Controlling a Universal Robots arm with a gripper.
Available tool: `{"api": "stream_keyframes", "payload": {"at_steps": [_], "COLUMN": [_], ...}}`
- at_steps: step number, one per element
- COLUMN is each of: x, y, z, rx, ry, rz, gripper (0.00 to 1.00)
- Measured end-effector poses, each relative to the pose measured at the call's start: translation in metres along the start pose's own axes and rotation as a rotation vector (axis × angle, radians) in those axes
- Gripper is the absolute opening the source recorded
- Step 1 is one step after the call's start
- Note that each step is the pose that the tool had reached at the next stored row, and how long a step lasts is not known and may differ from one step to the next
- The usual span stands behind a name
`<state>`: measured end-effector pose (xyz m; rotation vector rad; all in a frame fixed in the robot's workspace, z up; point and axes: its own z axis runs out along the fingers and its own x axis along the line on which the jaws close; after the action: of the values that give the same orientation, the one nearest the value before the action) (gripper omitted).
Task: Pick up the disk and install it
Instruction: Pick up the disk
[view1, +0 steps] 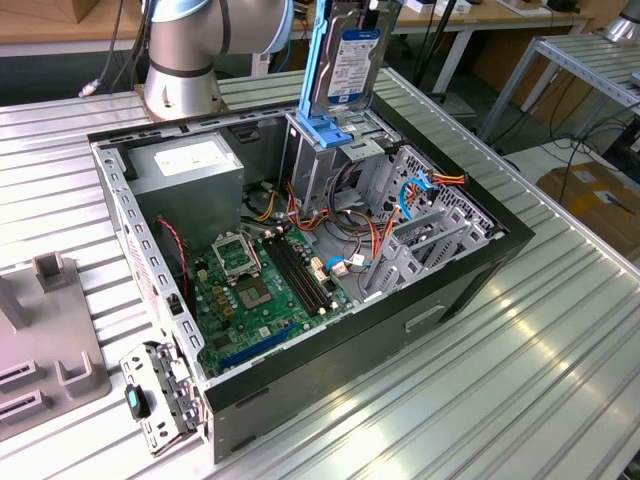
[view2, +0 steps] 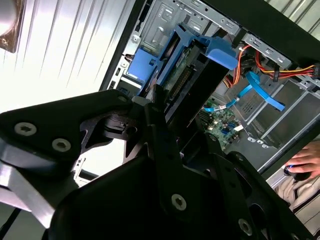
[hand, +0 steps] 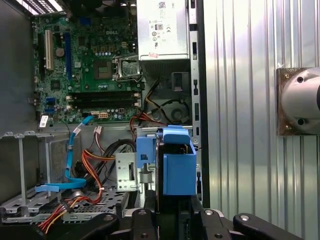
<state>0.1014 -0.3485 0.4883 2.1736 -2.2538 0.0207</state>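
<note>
Aloft, disk (view1: 322, 60): exterior view, label (view1: 355, 62); second wrist view, connector (view2: 184, 80).

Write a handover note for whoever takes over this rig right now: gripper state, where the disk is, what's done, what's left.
Gripper: shut on the disk, a flat metal hard drive with a white-and-blue label and blue plastic side rails.
Disk: lifted, held upright on edge directly above the grey drive cage with the blue latch, inside the open black computer case.
Done: pick-up.
Left: installation. The disk is not seated, and most of it stands above the cage. I cannot tell whether its lower end touches the latch.
</note>
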Motion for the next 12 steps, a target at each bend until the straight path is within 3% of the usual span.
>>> {"api": "stream_keyframes", "payload": {"at_steps": [7,12], "x": [0.0104,0.0127], "y": [-0.0011,-0.0016], "z": [0.0002,0.0002], "rx": [0.0002,0.0003], "ry": [0.0038,0.0086], "rz": [0.000,0.000], "gripper": [0.35,0.35]}}
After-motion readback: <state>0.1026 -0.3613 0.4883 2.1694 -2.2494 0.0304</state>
